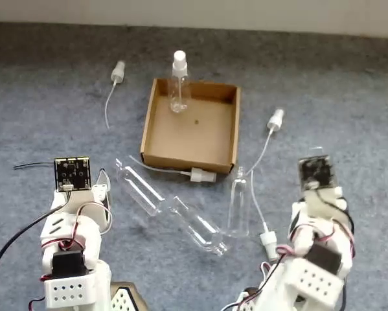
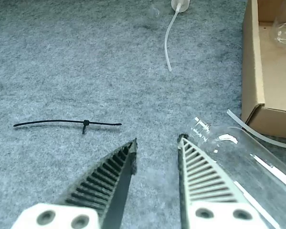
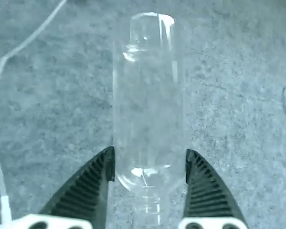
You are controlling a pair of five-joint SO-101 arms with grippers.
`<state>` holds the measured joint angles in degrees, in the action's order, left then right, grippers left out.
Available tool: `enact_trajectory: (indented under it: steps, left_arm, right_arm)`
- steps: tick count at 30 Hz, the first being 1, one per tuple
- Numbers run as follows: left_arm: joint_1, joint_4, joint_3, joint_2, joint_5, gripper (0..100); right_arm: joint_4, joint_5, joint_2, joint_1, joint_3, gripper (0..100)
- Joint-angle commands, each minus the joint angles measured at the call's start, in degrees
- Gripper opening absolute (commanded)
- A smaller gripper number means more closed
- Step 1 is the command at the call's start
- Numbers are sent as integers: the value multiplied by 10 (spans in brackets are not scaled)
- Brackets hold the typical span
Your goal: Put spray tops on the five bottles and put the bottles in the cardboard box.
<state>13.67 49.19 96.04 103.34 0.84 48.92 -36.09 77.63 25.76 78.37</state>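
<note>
Clear bottle [image 3: 147,95], no top on it, sits squarely between the fingers [image 3: 97,186] of the right gripper [image 3: 150,153]. Both black tips are pressed against its shoulder, one on each side, so the gap is exactly the bottle's width. The threaded neck points back toward the wrist and the base sticks out ahead of the tips. Outside one finger a spray top [image 3: 4,210] lies on the grey carpet [image 3: 238,71], its tube [image 3: 18,47] running off ahead.

Over to the left gripper [image 2: 157,140]: its fingers are parted a moderate way with only carpet between them, gripping nothing. Just outside the white finger [image 2: 200,167] lies a second bottle [image 2: 248,152], its open mouth level with that fingertip. Ahead on that same side stands the cardboard box [image 2: 252,71], and inside it a capped bottle [image 1: 179,87] is upright against the far wall. Ahead of the dark finger lies a black cable tie [image 2: 61,123]. Farther ahead again is another loose top [image 2: 178,5], its tube trailing back toward the fingertips.
</note>
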Motion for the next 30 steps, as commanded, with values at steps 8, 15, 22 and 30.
enact_trajectory:
  steps: [8, 15, 22, 30]
  left_arm:
    - [-8, 3, 11, -1, 0, 140]
    - [-8, 3, 11, -2, 0, 140]
    - [-10, 3, 11, -2, 0, 140]
    - [-11, 5, 11, -2, 0, 140]
  right_arm:
    - [15, 123, -576, 13, -479, 84]
    - [15, 118, -728, 22, -522, 98]
    - [22, 0, -713, 22, -517, 374]
    - [98, -146, -663, 19, -526, 404]
